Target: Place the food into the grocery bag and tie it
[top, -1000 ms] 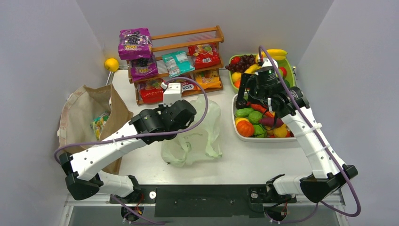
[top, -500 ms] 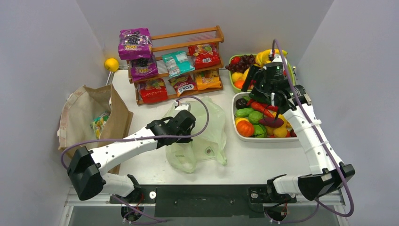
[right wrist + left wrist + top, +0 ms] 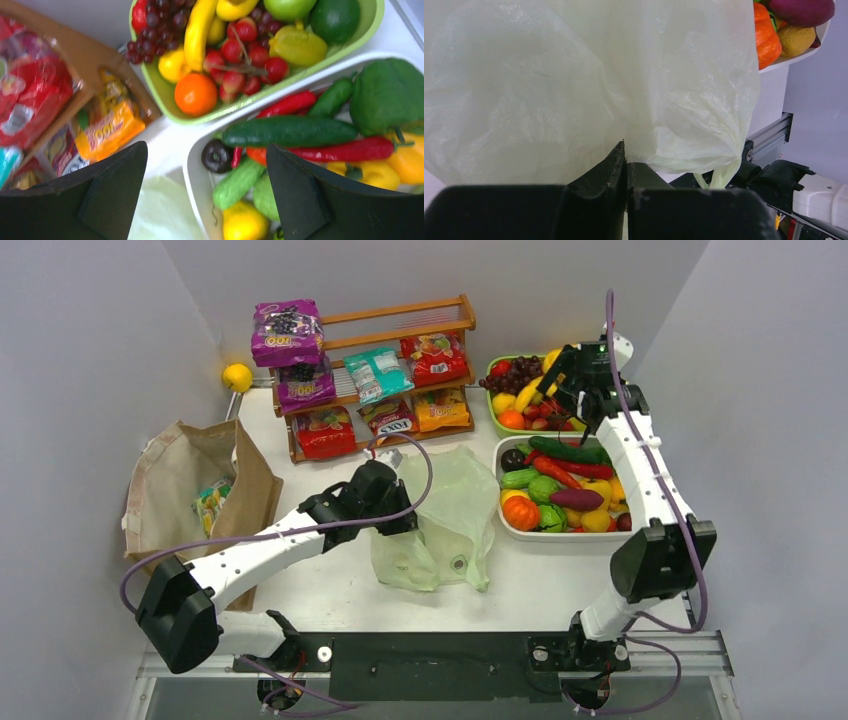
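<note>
Left wrist: grocery bag (image 3: 574, 90) between jaws

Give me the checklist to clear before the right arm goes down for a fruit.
1. Left gripper shut on the grocery bag: ok, film pinched between closed fingers.
2. Bag mouth open to receive food: cannot tell, no opening shows in any view.
3. Right gripper open and empty: ok.
4. Right gripper over the food: ok, it hangs above the green bowl and white tray; the banana lies uncovered.
5. Bag near the tray: ok, its edge lies beside the tray.
</note>
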`<act>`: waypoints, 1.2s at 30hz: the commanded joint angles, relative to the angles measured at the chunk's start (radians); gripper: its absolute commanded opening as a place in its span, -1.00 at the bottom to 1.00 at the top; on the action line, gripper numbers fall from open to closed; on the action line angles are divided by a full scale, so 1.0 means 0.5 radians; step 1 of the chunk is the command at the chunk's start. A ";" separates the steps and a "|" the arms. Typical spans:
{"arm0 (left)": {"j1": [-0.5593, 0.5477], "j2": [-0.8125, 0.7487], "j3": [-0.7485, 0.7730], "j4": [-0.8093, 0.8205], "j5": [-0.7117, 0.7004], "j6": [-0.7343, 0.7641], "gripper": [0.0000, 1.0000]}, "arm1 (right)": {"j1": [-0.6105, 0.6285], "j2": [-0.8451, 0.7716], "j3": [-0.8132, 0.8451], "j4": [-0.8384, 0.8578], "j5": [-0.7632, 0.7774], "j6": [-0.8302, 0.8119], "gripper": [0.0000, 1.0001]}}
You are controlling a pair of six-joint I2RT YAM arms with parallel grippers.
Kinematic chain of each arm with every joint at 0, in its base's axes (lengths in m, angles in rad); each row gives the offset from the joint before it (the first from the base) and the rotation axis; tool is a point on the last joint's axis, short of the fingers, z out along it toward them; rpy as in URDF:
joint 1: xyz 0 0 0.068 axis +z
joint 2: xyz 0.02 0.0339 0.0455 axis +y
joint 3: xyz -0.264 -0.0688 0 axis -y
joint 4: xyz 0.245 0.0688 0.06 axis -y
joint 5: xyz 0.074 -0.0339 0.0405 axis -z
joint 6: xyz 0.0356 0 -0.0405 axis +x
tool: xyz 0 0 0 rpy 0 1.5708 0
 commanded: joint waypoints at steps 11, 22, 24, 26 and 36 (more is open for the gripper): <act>0.018 -0.058 0.061 0.086 0.124 -0.026 -1.00 | -0.226 0.669 0.445 0.781 0.057 -0.216 0.67; 0.023 -0.020 0.044 0.117 0.171 -0.059 -1.00 | -0.324 1.148 0.774 1.065 -0.063 -0.333 0.58; 0.023 -0.007 0.038 0.119 0.180 -0.059 -1.00 | -0.340 1.214 0.825 1.066 -0.078 -0.325 0.55; 0.024 0.009 0.031 0.119 0.185 -0.057 -1.00 | -0.357 1.266 0.858 1.074 -0.092 -0.313 0.52; 0.052 0.050 -0.010 0.128 0.184 -0.036 -1.00 | -0.368 1.391 0.848 1.119 -0.244 -0.265 0.41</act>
